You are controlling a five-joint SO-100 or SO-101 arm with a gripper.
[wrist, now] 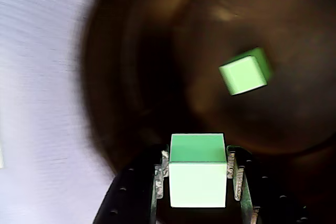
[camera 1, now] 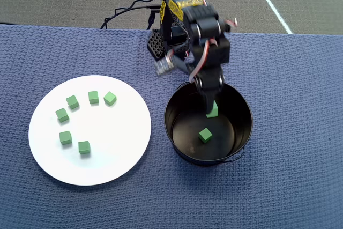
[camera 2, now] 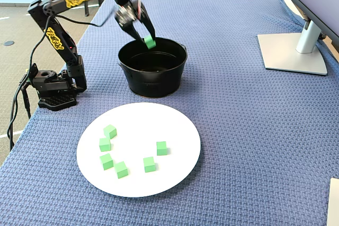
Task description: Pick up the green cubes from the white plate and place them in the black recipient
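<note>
Over the black recipient (camera 1: 208, 127), toward its twelve o'clock rim in the overhead view, the gripper (camera 1: 213, 110) hangs with its jaws narrowed on one green cube (wrist: 197, 170), clamped on two opposite faces. A second cube (camera 1: 204, 135) lies loose on the pot floor near the centre. Six more green cubes (camera 1: 66, 138) sit on the white plate (camera 1: 123, 154), at nine o'clock from the pot, in a loose arc well apart from each other. The held cube hangs close to the near wall, so I judge a release here could bounce it off the rim, or off the cube below. The wrist view is smeared by motion, so the pot's rim is hard to trace there, and the finger bases are cut off at the bottom edge.
</note>
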